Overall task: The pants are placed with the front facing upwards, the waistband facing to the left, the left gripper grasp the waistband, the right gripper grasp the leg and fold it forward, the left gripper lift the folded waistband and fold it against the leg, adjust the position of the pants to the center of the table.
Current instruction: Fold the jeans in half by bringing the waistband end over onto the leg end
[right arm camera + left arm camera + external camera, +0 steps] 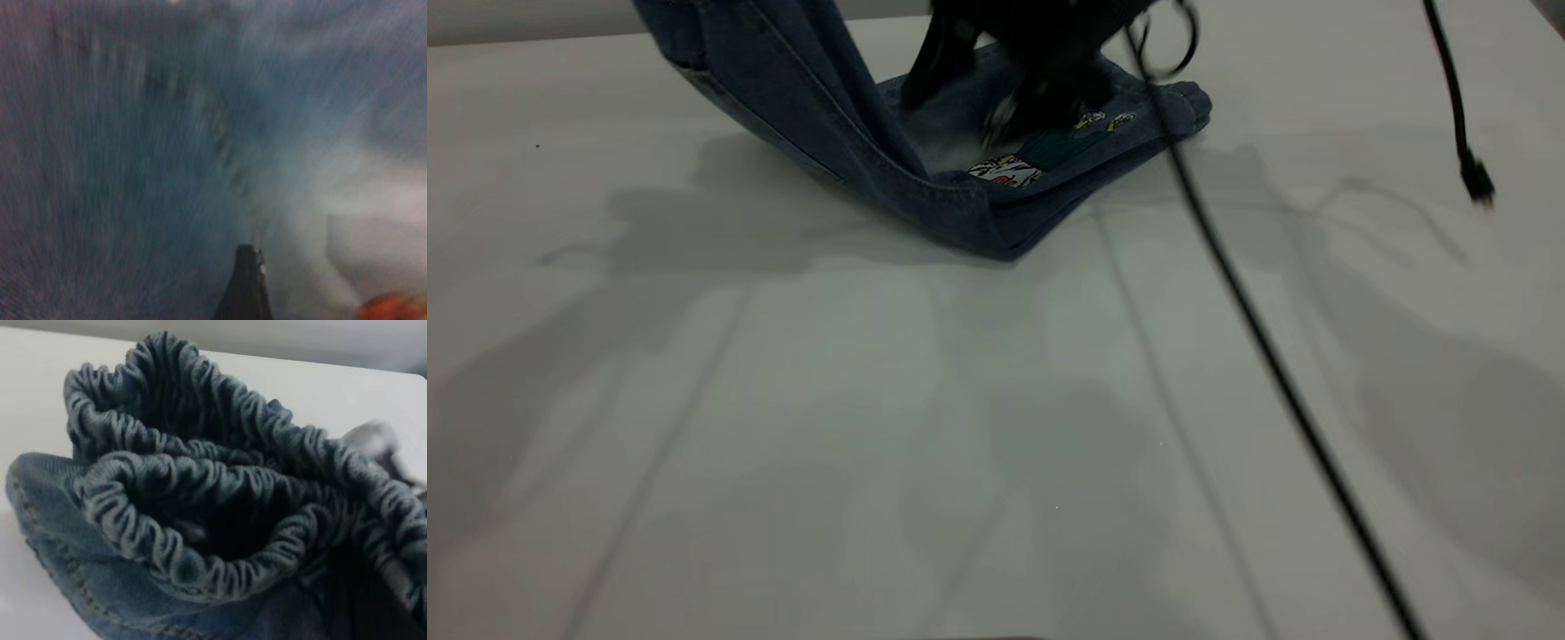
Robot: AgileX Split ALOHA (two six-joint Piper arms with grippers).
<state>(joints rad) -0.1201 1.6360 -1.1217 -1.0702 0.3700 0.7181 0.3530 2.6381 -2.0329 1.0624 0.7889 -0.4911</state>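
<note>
Pants: small blue denim pants (960, 178), partly folded, lying at the far end of the tabletop; one portion rises steeply off the surface toward the upper left of the exterior view, the rest lies flat directly under the right hand.
Print: a colourful printed patch (1040, 160) shows on the flat denim just in front of the right hand.
Waistband: gathered, ruched darker-blue elastic waistband (220, 493), bunched in doubled loops and filling the left wrist view close in front of the left hand.
Left hand: gripping the waistband.
Right hand: black right hand (1032, 80) moving just above the flat denim, blurred; one dark fingertip (245, 283) shows against the cloth in the right wrist view. It is open.
Tabletop: large plain white-grey tabletop (871, 427), bare in front of the right hand.
Cable: a black cable (1272, 356) runs diagonally from the right hand across the tabletop toward the camera.
</note>
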